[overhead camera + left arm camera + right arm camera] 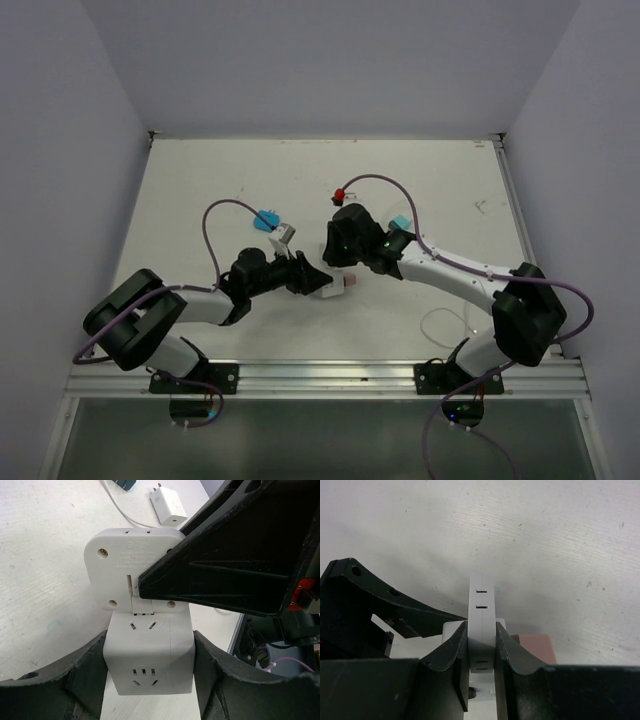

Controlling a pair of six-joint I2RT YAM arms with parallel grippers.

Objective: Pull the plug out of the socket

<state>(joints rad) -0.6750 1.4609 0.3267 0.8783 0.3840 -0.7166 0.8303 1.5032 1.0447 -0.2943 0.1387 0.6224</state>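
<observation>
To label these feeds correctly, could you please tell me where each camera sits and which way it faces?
Top external: above, behind the bases, facing down on the table; left arm and right arm show.
Left wrist: on the left hand, facing along its fingers to the gripped socket.
Right wrist: on the right hand, facing the table, its fingers clamping the plug.
Shared: both wrist views show the plug.

Soft, even light from above leaves the white table [200, 180] bright. A faint shadow lies beyond the right pincer [481, 627]. Its near fingers [445, 670] are dark and slightly blurred; the top view is sharp.
</observation>
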